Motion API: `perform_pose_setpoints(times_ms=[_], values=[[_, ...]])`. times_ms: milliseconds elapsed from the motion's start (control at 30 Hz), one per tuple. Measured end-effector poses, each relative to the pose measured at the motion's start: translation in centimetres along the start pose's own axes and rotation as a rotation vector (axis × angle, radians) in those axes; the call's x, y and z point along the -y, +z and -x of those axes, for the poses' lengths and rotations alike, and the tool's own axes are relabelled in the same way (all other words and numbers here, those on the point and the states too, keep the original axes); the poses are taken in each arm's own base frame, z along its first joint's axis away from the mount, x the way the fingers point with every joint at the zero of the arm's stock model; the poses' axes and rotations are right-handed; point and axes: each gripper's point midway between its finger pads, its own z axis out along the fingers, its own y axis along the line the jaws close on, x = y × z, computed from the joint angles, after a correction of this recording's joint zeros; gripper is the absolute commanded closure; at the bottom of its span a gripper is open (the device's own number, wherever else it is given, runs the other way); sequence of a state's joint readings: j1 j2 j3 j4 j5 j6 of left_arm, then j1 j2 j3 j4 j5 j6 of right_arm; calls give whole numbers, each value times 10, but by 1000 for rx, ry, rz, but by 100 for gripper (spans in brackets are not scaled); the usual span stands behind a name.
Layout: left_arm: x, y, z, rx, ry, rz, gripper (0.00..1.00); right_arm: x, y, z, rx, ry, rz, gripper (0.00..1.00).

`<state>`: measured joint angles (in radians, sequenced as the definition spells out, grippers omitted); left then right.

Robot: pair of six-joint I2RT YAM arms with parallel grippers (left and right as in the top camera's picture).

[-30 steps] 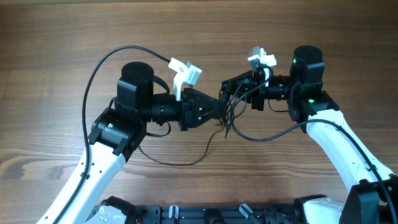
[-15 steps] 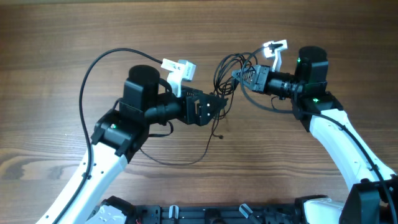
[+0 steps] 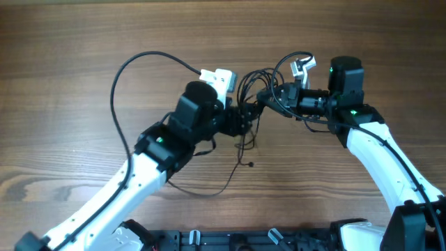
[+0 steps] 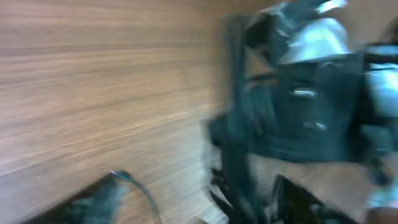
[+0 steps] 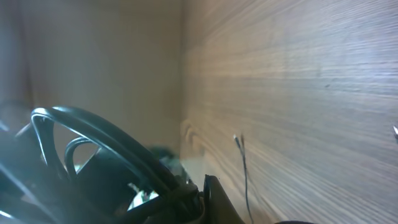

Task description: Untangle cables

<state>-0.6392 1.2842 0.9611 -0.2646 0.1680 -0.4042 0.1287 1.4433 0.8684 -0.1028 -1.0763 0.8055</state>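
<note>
The cables [image 3: 251, 78] are thin dark cords, looped in a bunch between the two grippers at the table's middle. My right gripper [image 3: 267, 97] is shut on the bunch; in the right wrist view the loops [image 5: 106, 134] arch out of the closed right gripper [image 5: 196, 196]. My left gripper [image 3: 245, 120] sits just left of it, right against the hanging strands. The left wrist view is blurred: the left gripper [image 4: 199, 208] has its fingers apart, with a dark strand bundle [image 4: 233, 143] passing between them. One loose plug end [image 3: 249, 164] dangles down to the table.
A thin strand [image 3: 209, 192] trails over the wooden table [image 3: 70, 42] under the left arm. The left arm's own thick black cable [image 3: 132, 77] arcs to the back left. The arms' base rail [image 3: 230, 240] runs along the front edge.
The left arm has swung right and down to the bunch, and its jaws have parted. The right gripper has shifted only a little, keeping the cables near the table's middle.
</note>
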Motion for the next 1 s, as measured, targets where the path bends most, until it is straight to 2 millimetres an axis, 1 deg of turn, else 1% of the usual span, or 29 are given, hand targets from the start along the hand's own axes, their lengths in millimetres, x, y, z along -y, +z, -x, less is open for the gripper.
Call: perform_pose_setpoints(times_ms=[67,100,133,167,267,300,367,400,467,567,667,867,933,1000], values=[[-10,7,-1,3,-23,47,78,2,0,-4,-14,-12,-5,95],[-15,9,1,15,-34,74,85,5,0,-7,-24,-16,-12,94],[-19,10,4,31,-45,93,96,7,0,-9,-30,-17,-20,89],[-20,10,7,46,-53,100,96,10,0,-11,-35,-17,-29,82],[-22,9,15,85,-72,113,96,17,-1,-11,-29,-44,-59,51],[-25,8,17,94,-79,126,96,19,-1,-10,-22,-60,-71,35],[-32,7,20,103,-92,149,96,23,-1,-6,-2,-103,-99,22],[-34,7,19,102,-99,156,96,26,-1,-4,11,-124,-117,19],[-40,6,17,84,-112,164,96,34,-3,3,44,-161,-166,15],[-44,5,12,47,-136,139,96,43,-5,12,89,-195,-229,14],[-43,4,14,24,-160,79,96,45,-7,18,110,-242,-252,14],[-31,-2,19,-13,-183,-82,96,43,-3,22,123,-322,-266,14],[-26,-4,17,-35,-183,-130,96,41,-2,23,126,-342,-261,11],[-18,-6,14,-59,-178,-185,96,37,-2,29,148,-369,-257,9]])
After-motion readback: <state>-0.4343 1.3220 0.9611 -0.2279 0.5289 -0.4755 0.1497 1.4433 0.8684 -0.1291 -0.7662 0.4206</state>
